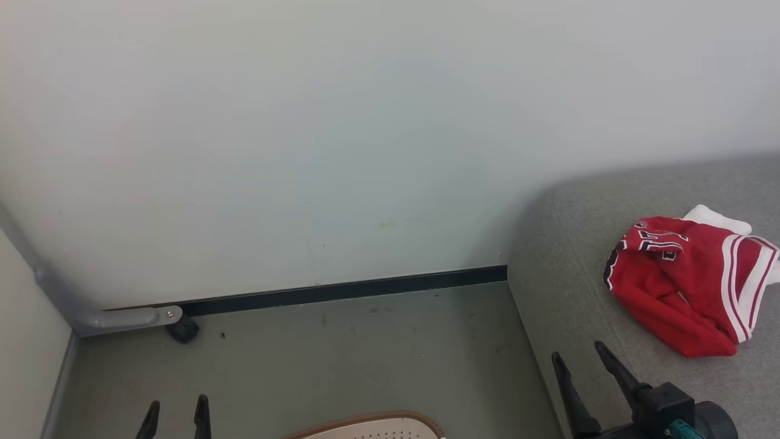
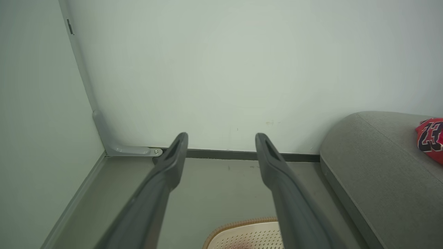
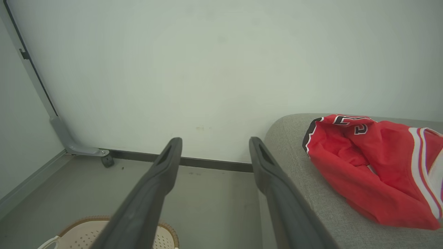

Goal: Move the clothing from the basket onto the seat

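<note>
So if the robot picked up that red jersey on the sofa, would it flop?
Probably: the clothing lies crumpled in soft folds on the seat, so it would likely drape. It looks thin, so probably light. Pushed, it may bunch rather than slide.

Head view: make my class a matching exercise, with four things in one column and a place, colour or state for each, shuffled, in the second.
Column one:
1 clothing
2 basket
3 seat
4 left gripper

Column two:
A open and empty, at the lower left
B cream with a brown rim, at the bottom edge
C red, lying crumpled on grey fabric
D grey, upholstered, at the right

Pairs: 1-C; 2-B; 3-D; 4-A
</note>
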Robot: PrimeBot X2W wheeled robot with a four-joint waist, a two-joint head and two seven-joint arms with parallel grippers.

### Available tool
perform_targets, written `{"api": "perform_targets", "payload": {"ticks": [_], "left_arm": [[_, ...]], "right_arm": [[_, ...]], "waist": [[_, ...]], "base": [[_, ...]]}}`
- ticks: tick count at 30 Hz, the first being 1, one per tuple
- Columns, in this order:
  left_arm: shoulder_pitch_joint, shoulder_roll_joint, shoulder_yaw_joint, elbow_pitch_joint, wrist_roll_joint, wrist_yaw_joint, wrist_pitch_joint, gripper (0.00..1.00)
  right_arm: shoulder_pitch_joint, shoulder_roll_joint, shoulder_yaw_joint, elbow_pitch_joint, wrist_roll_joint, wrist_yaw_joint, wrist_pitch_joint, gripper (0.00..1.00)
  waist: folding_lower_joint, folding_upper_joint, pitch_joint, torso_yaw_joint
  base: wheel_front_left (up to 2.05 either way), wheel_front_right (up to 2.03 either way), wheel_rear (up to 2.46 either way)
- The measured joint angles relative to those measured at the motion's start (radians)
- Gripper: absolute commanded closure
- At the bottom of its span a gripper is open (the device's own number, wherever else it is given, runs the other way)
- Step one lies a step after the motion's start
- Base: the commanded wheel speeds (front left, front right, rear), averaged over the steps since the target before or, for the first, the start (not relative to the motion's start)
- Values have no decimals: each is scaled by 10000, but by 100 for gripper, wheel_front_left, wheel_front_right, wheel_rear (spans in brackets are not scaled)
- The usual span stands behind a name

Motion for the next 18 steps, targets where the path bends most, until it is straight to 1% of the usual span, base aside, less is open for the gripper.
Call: {"api": "perform_targets", "payload": {"ticks": [2, 6, 13, 18], "left_arm": [[170, -82, 86, -105, 56, 35, 0, 0], [368, -171, 309, -322, 153, 35, -2, 0], [667, -190, 585, -562, 485, 38, -4, 0], [701, -359, 848, -700, 616, 44, -4, 0]], "right_arm": [[163, -19, -77, -247, -77, -21, -2, 0], [543, -12, -259, -612, -81, -180, 0, 0], [941, -6, -514, -1045, -238, -274, -2, 0], [1016, 15, -633, -1250, -288, -339, -2, 0]], "waist": [[0, 0, -25, -21], [0, 1, -64, -65], [0, 1, -60, -141], [0, 1, -12, -179]], "base": [[0, 0, 0], [0, 0, 0], [0, 0, 0], [0, 0, 0]]}}
